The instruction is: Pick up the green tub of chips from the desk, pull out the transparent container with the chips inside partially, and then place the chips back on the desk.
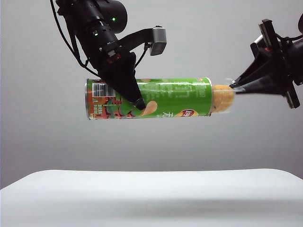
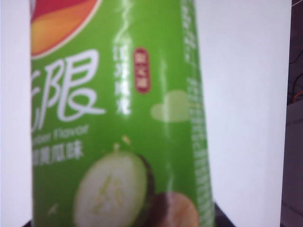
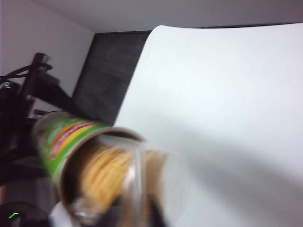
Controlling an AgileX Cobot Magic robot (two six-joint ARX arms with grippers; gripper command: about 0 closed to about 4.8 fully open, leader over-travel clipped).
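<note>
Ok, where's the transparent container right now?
In the exterior view the transparent container sticks partly out of the green tub's right end, above the desk, at the right pincer's tips.

On my exterior feed the green tub of chips (image 1: 170, 97) reads bright green, with a white barcode patch and orange-red graphics at one end, a small red logo near the other, and pale chip pictures along its side. Close up through the left wrist camera I see white lettering, a red-and-orange swoosh, a small dark red label and a pale green cucumber slice printed on the green. The chips (image 1: 222, 98) show yellow-tan inside the transparent container (image 3: 142, 184), which is clear. The desk (image 1: 151, 198) is plain white. Both the left gripper (image 1: 137, 101) and right gripper (image 1: 233, 86) are black.
</note>
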